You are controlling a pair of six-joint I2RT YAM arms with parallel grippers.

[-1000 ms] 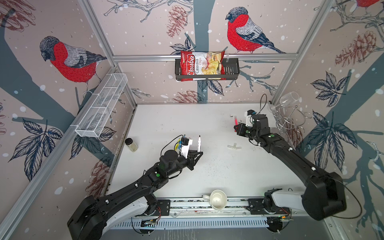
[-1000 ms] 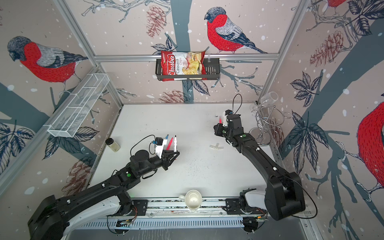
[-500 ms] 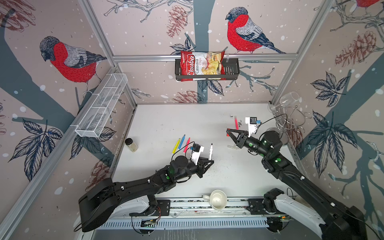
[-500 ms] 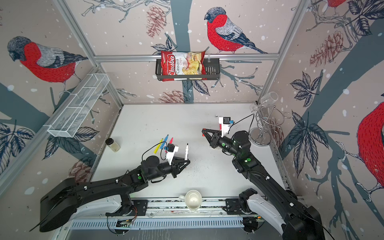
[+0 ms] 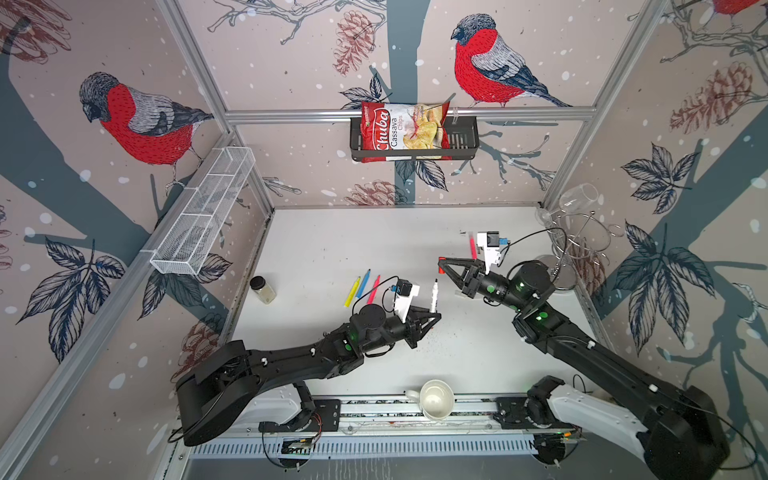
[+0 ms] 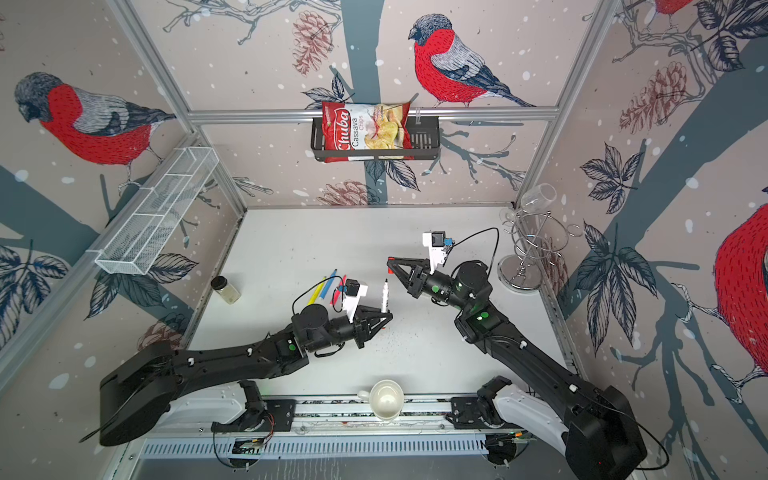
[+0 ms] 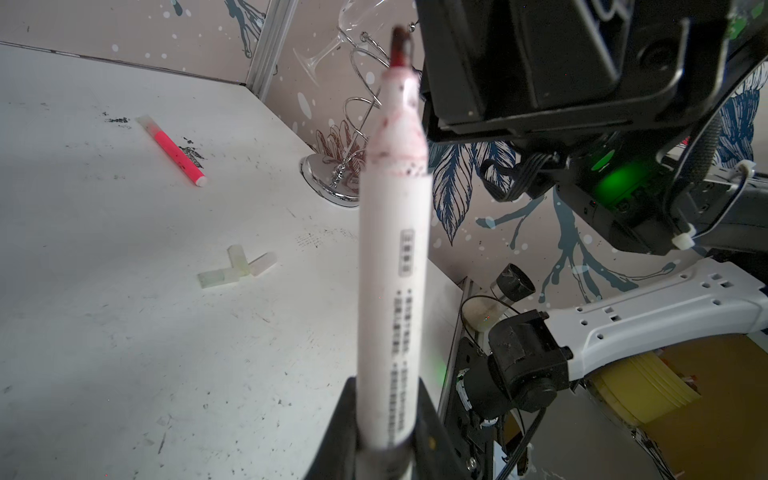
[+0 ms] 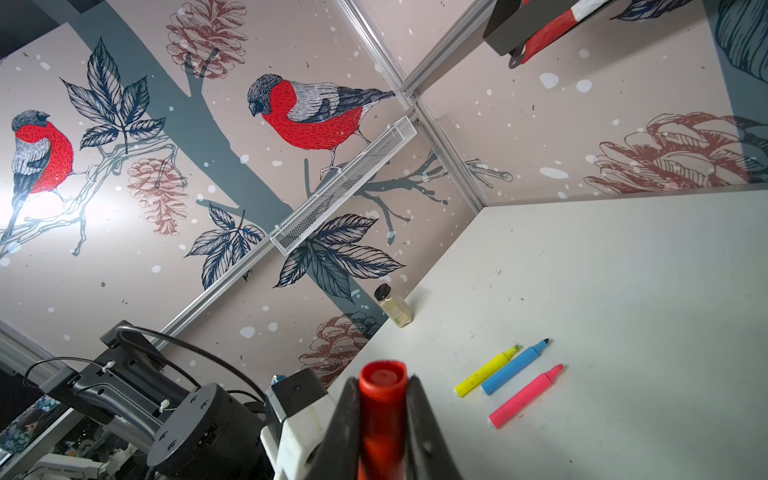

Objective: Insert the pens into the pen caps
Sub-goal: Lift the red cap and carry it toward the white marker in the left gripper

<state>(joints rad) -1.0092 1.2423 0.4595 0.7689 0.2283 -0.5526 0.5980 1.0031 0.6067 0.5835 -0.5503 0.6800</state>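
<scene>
Grip: left gripper [image 5: 434, 313] clamped on lower end of white pen [image 5: 435, 294]. Pen sticks out past jaws: dark tip, reddish smears on collar, grey print down barrel. Right gripper [image 5: 443, 263] closed on red cap [image 8: 382, 395], cap apart from pen tip, on side toward glass rack [image 5: 577, 249]. Three whitish caps [image 7: 237, 266] touching on table [image 5: 332, 241], toward rack. Pink pen [image 7: 174, 151] nearer rack still. Yellow pen [image 5: 352, 291], blue pen [image 5: 362, 284] and second pink pen [image 5: 374, 289] lie side by side, away from rack. Jar [image 5: 262, 289] farthest from rack.
</scene>
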